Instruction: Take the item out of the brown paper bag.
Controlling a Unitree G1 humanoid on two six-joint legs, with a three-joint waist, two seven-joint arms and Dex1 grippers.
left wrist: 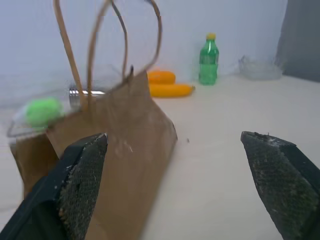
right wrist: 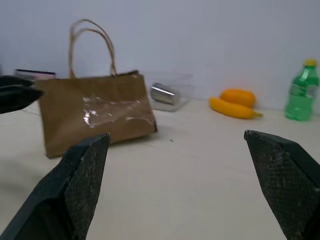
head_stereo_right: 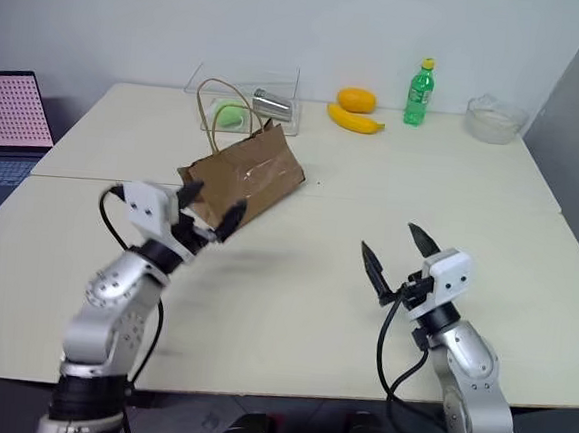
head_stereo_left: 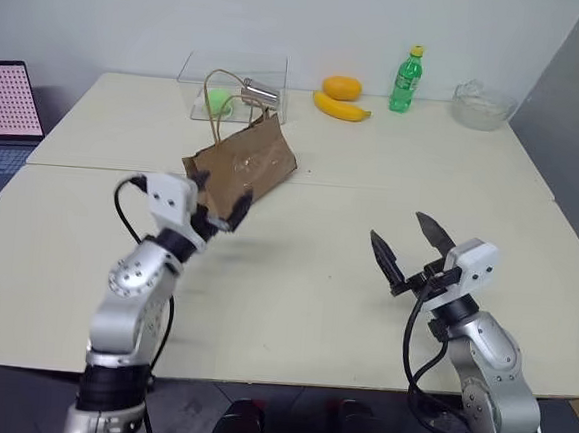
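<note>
Both grippers wide, empty. Better to pin bag (head_stereo_left: pixel 241 165) with left gripper (head_stereo_left: pixel 215 203), then reach inside with right gripper (head_stereo_left: pixel 412 248).

Even, soft light falls from above on my table (head_stereo_left: pixel 365 283), bright enough, with only faint shadows under my arms. A pale sheen glares off the brown paper bag (right wrist: pixel 95 107) where its crinkled face catches the light. Through my wrists, my own fingers (left wrist: pixel 80 185) loom dark and soft-edged, and the far wall is hazy
</note>
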